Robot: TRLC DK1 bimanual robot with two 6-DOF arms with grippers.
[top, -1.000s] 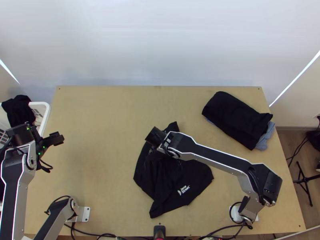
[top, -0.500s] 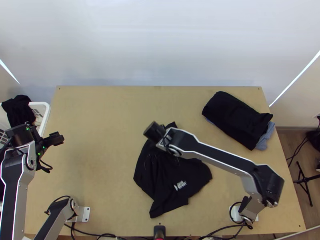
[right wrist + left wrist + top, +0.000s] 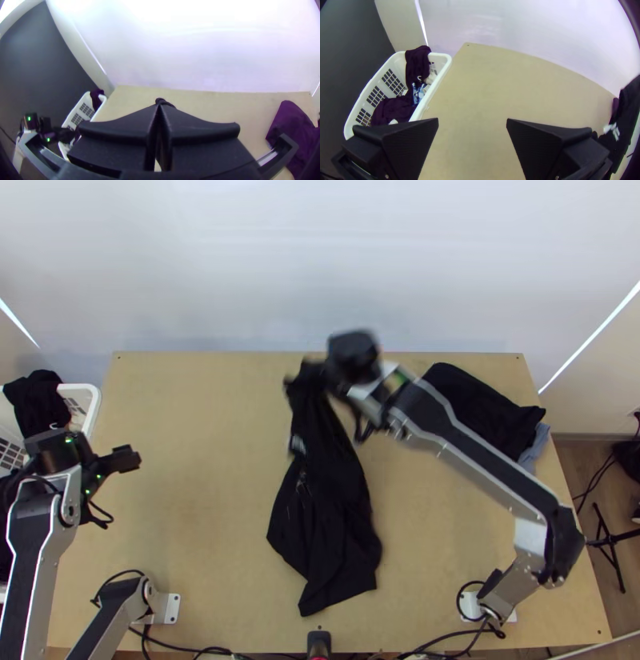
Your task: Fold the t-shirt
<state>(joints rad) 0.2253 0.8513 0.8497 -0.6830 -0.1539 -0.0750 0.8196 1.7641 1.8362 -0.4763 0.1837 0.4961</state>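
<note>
The black t-shirt (image 3: 324, 516) lies bunched on the middle of the table, its upper part drawn up in a narrow strip toward the far edge. My right gripper (image 3: 320, 372) is at that strip's far end. In the right wrist view the fingers of my right gripper (image 3: 160, 106) are closed together, with a bit of dark cloth (image 3: 163, 101) at their tips. My left gripper (image 3: 128, 458) is over the table's left side, away from the shirt; in the left wrist view my left gripper (image 3: 472, 121) is open and holds nothing.
A white basket (image 3: 92, 412) with dark clothes stands at the table's left edge. A folded black cloth (image 3: 480, 412) lies at the far right with a blue cloth (image 3: 534, 448) under it. Bare wood (image 3: 200, 460) lies left of the shirt.
The right gripper has moved up the picture toward the table's far edge, pulling the shirt's upper part along and narrowing its right side. My left gripper has shifted slightly right.
</note>
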